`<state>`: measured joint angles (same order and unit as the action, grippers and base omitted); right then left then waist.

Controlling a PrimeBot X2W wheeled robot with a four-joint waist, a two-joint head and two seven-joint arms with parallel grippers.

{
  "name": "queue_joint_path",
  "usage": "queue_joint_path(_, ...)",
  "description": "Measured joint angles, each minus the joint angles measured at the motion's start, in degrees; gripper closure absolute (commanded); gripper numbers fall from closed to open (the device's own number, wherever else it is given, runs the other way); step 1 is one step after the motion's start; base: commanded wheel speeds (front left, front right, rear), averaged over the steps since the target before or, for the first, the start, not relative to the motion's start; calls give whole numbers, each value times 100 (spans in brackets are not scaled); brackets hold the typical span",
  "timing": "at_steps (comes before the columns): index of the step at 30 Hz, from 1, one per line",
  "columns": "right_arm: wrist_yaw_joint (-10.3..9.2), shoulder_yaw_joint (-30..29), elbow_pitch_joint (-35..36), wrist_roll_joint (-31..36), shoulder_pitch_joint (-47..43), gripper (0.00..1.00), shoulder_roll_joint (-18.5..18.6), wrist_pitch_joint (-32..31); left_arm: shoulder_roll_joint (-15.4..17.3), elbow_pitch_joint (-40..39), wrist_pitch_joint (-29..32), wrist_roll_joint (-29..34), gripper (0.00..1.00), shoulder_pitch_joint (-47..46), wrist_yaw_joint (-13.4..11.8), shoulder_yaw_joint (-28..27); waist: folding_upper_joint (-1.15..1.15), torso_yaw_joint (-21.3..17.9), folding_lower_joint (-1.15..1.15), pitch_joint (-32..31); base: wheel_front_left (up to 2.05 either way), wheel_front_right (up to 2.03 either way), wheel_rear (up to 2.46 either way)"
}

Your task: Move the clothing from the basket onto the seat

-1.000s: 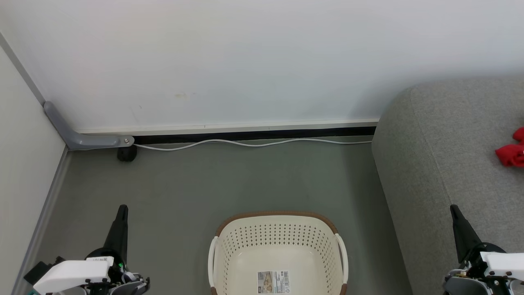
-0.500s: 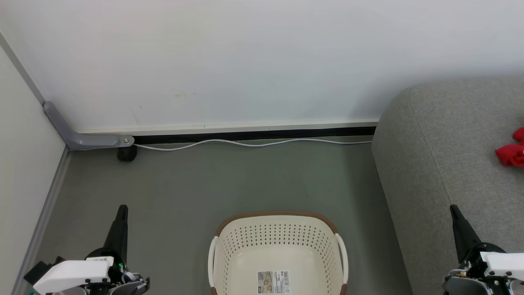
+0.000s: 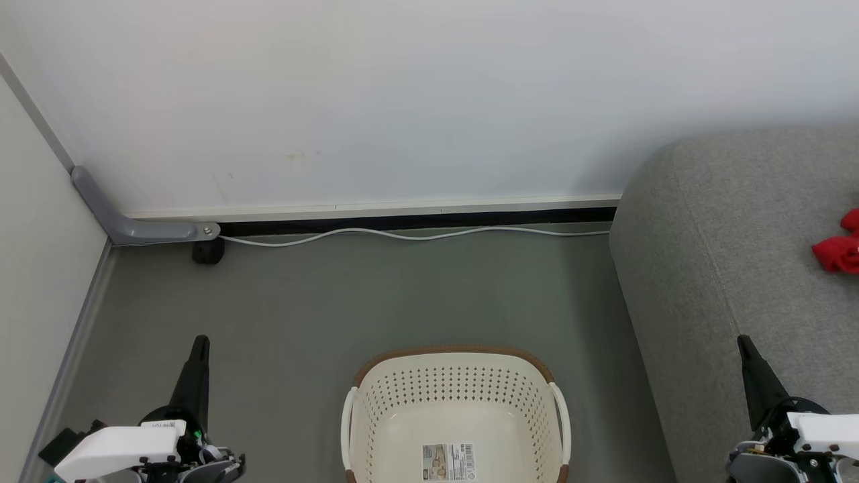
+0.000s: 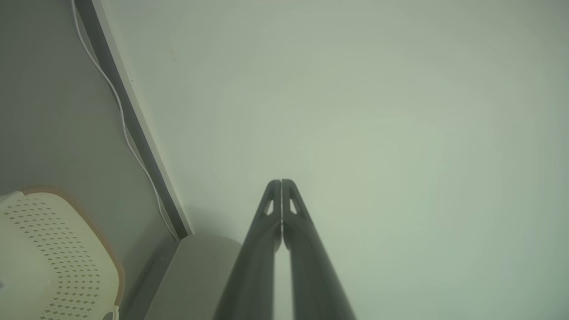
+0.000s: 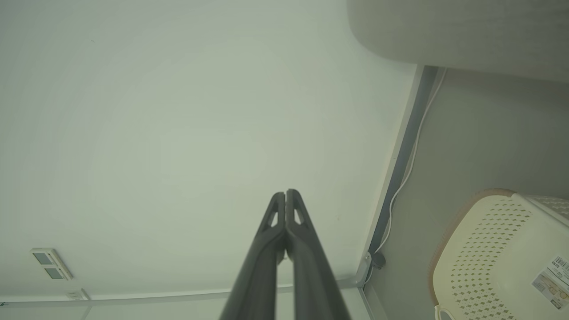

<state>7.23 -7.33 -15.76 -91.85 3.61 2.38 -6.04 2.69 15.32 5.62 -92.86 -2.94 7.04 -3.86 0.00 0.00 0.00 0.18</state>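
Note:
The cream basket with a brown rim stands on the floor at the bottom centre, holding nothing but a label on its bottom; it also shows at the edge of both wrist views. Red clothing lies on the grey seat at the right edge of the head view. My left gripper is shut with nothing in it at the lower left, well left of the basket. My right gripper is shut and holds nothing at the lower right, over the seat's front.
A white wall runs across the back, with a white cable lying along its base. A grey bracket and a small black foot sit in the left corner. Grey floor lies between the basket and the wall.

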Motion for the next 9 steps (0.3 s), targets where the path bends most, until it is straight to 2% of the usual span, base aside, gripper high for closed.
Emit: queue_joint_path(9,0,-1,0,0,0,100,-1,0,-3,0,0,1,100,0,0,-7,0,0,0,0,0,0,0)
